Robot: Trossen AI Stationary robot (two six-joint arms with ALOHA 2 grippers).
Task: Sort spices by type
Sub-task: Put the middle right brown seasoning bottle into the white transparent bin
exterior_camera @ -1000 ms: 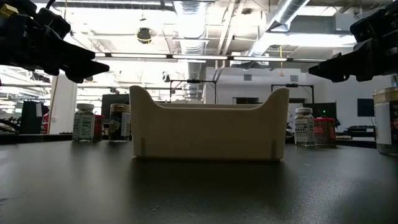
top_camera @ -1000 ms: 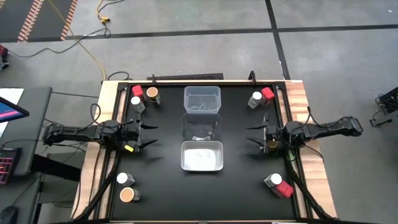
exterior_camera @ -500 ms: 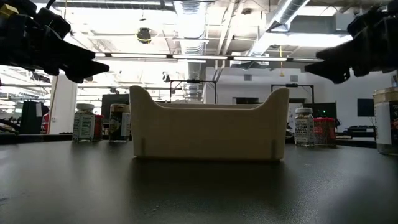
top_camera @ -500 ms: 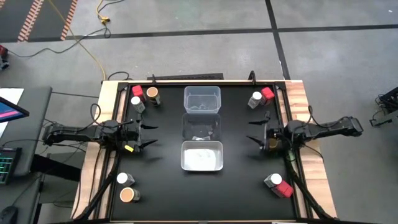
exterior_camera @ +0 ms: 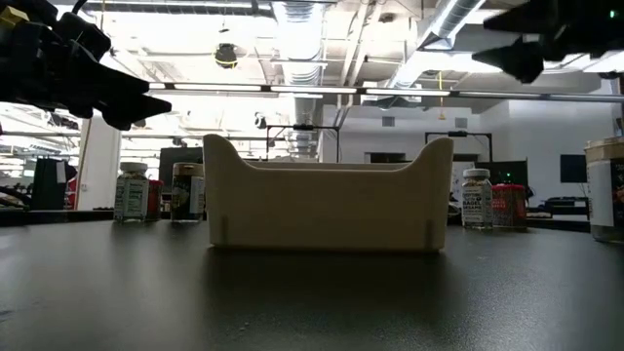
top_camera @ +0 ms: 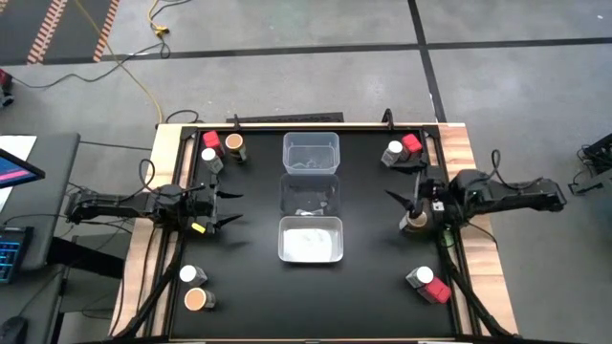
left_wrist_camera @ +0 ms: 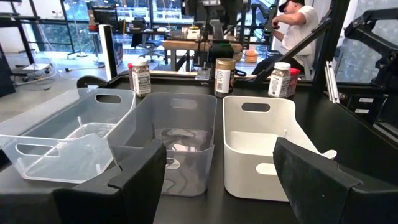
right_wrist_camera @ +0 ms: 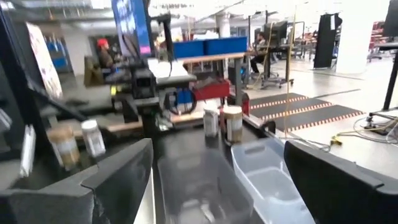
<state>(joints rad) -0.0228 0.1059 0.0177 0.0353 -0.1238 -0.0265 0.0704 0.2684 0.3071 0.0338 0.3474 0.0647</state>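
Spice jars stand upright in groups at the table's corners. Red-, white- and tan-topped jars (top_camera: 220, 148) are at the far left. White and tan ones (top_camera: 194, 287) are at the near left. White and red pairs stand at the far right (top_camera: 402, 148) and near right (top_camera: 427, 284). One tan-topped jar (top_camera: 415, 222) stands alone by the right edge, under my right arm. My right gripper (top_camera: 395, 203) hangs open and level, high above the table (exterior_camera: 497, 54). My left gripper (top_camera: 228, 207) waits open at the left (exterior_camera: 146, 102), facing the bins.
Three bins sit in a row down the table's middle: a clear one (top_camera: 311, 153) far, a smoky grey one (top_camera: 309, 196) in the middle and a white one (top_camera: 310, 241) near. Wooden rails edge both sides. People work in the room beyond (left_wrist_camera: 298, 25).
My right gripper has risen well above the table, rolled a little and opened wider. The tan-topped jar beneath it has stayed standing on the table.
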